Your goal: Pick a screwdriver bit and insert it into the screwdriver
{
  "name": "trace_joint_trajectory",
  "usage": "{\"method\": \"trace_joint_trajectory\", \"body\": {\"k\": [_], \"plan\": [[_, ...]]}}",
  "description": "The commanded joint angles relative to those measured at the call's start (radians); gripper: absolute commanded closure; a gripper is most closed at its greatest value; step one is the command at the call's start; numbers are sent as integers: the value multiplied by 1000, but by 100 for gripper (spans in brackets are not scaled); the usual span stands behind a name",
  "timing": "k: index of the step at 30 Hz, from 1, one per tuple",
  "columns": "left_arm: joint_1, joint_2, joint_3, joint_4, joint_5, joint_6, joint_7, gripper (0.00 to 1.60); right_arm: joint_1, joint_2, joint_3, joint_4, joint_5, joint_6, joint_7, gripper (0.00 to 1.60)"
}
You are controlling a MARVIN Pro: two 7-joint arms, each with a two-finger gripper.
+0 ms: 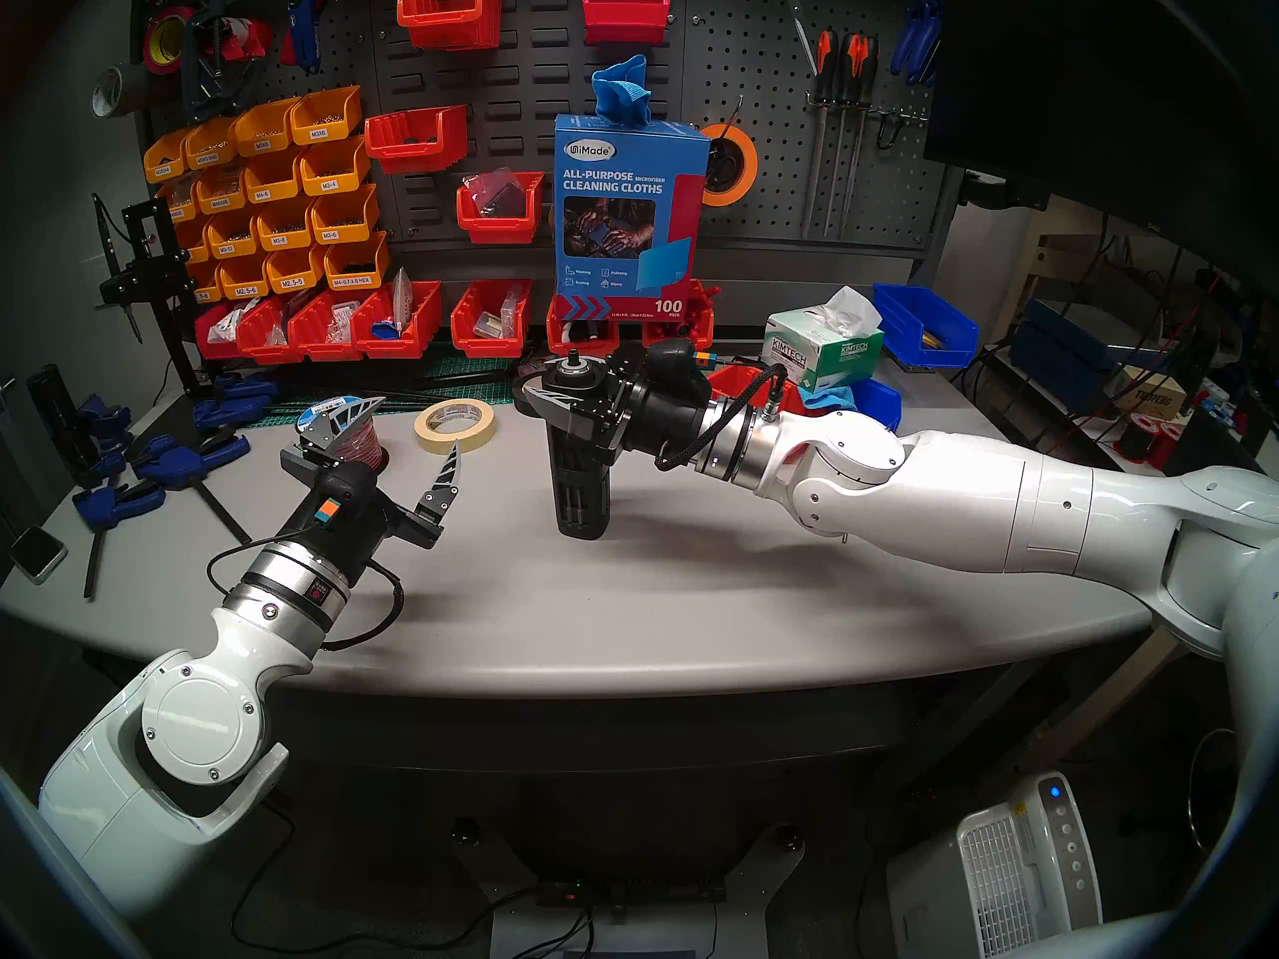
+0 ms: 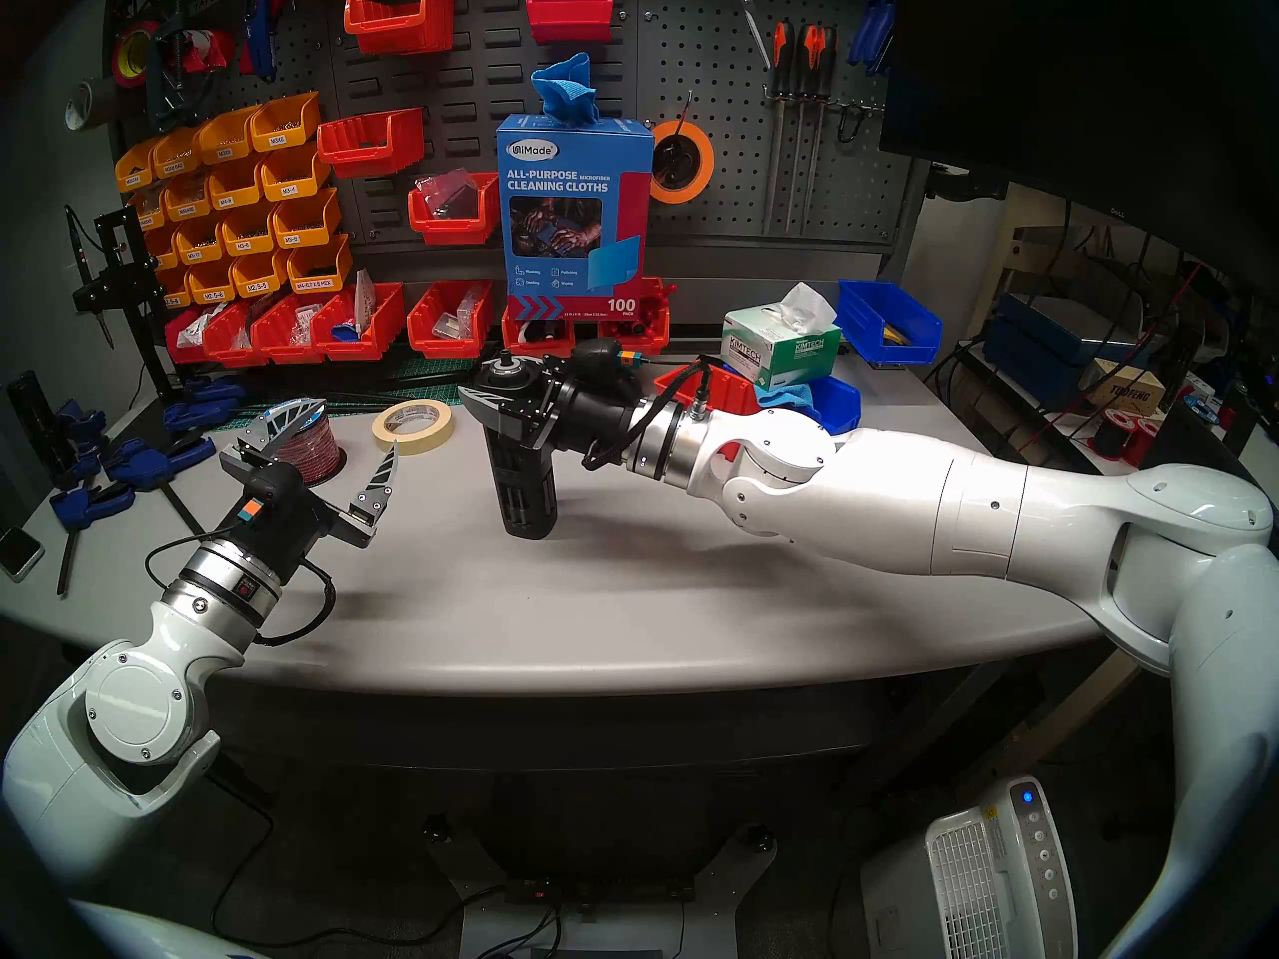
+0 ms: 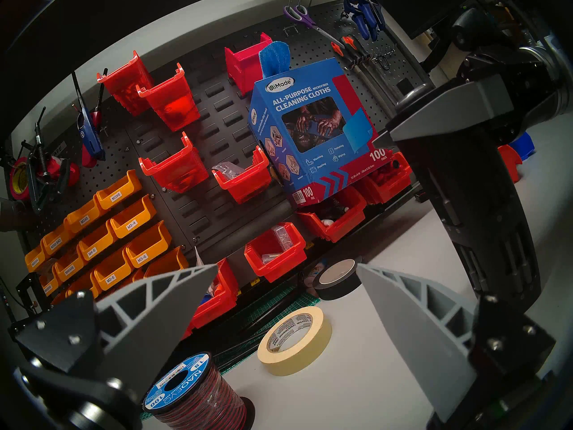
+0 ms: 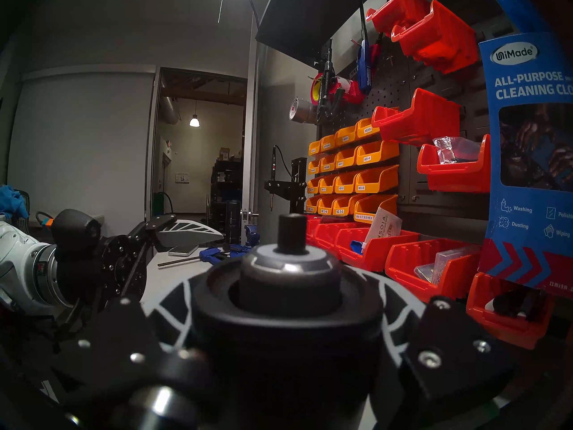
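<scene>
From the head views, the right gripper is clamped around the top of the upright black screwdriver, steadying it on the grey table, while the left gripper hangs wide open and empty near the wire spool and tape roll. The left wrist view shows nothing between its spread fingers, and no loose bit is seen. In the right wrist view the short dark stub is the screwdriver's own nose, and I see no bit seated yet; next, keep hold and move the open left gripper toward it.
</scene>
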Motion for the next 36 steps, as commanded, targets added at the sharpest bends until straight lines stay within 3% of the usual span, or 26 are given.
{"method": "trace_joint_trajectory", "body": {"k": [1, 5, 8, 12, 13, 14, 18, 25, 31, 34, 36], "plan": [[-17, 5, -18, -26, -22, -17, -10, 0, 8, 10, 5, -12, -1, -2, 4, 104], [-64, 41, -6, -24, -65, -11, -57, 0, 8, 13, 6, -13, 0, -3, 7, 109], [-123, 67, 20, -10, -83, 6, -86, 0, 8, 19, 7, -12, 2, -4, 10, 100], [-151, 109, 39, -7, -107, 15, -109, 0, 8, 26, 8, -12, 5, -5, 14, 101], [-190, 103, 65, 2, -107, 26, -117, 0, 8, 27, 8, -11, 5, -6, 15, 100], [-140, 127, 36, -17, -112, 16, -115, 0, 8, 28, 8, -11, 6, -6, 16, 100], [-236, 120, 109, 6, -120, 34, -134, 0, 7, 30, 8, -8, 8, -7, 20, 100], [-270, 117, 162, 13, -129, 49, -154, 0, 10, 20, 12, 10, 15, -8, 25, 104], [-341, 65, 246, 44, -108, 88, -172, 0, 13, 3, 15, 35, 26, -8, 37, 103], [-353, 49, 257, 50, -102, 96, -175, 0, 14, -2, 15, 42, 29, -8, 40, 103], [-389, 10, 283, 64, -90, 119, -175, 0, 15, -13, 16, 55, 33, -9, 43, 104]]}}
